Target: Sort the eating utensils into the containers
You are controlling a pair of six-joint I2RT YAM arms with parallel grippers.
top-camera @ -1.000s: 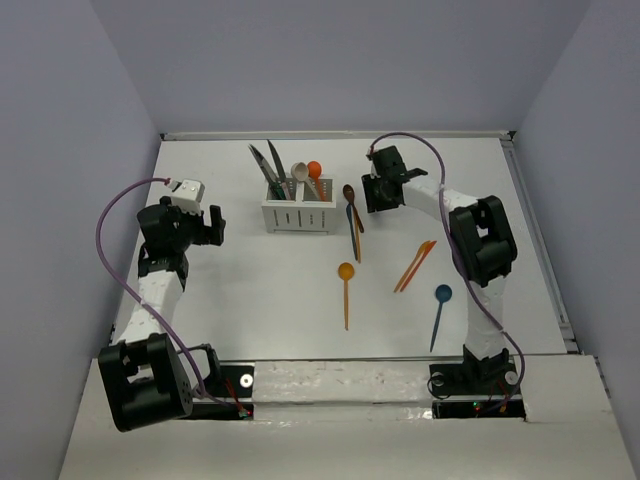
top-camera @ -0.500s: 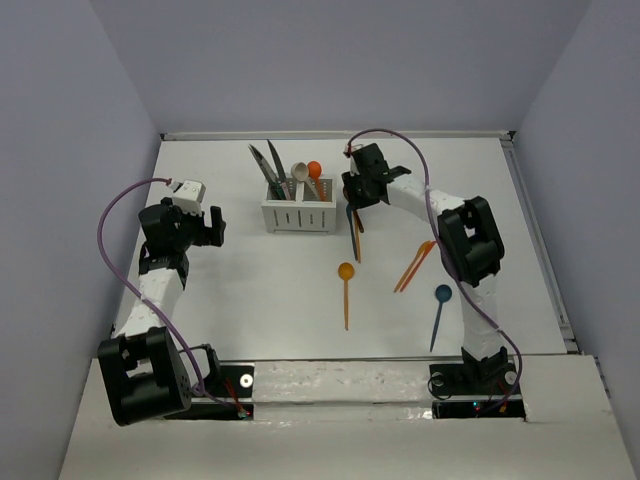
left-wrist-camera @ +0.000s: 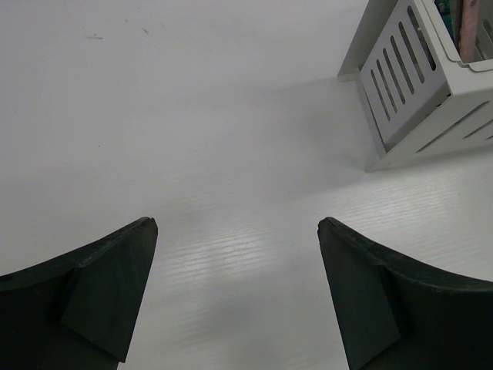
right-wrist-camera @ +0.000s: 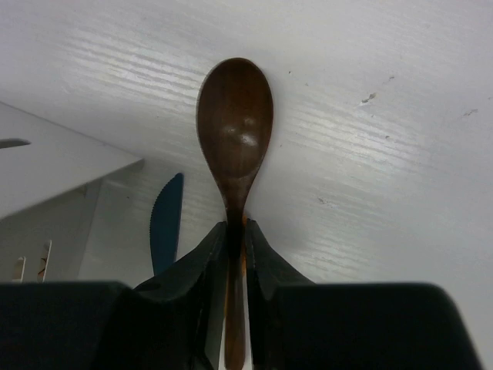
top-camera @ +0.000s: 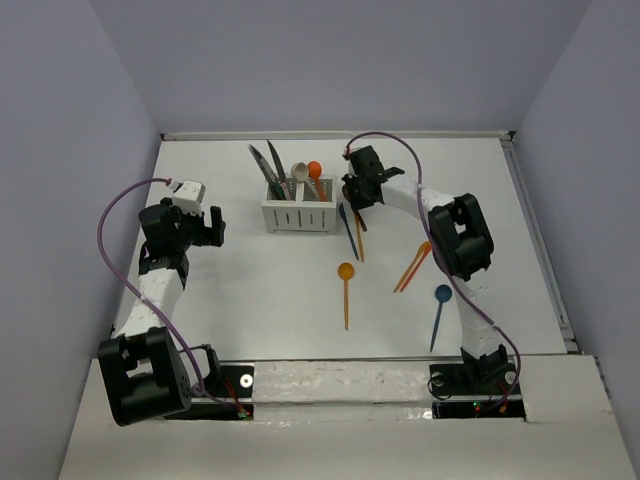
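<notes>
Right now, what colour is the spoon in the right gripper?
Dark brown spoon; the right wrist view shows it best.

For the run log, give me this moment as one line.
right gripper: shut on brown wooden spoon | left gripper: open, empty | white slotted caddy: holds several utensils

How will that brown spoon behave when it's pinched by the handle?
Probably stiff: the brown spoon looks straight and solid in the right gripper. Its glossy surface may be slippery. Held only at the thin neck, it could pivot.
</notes>
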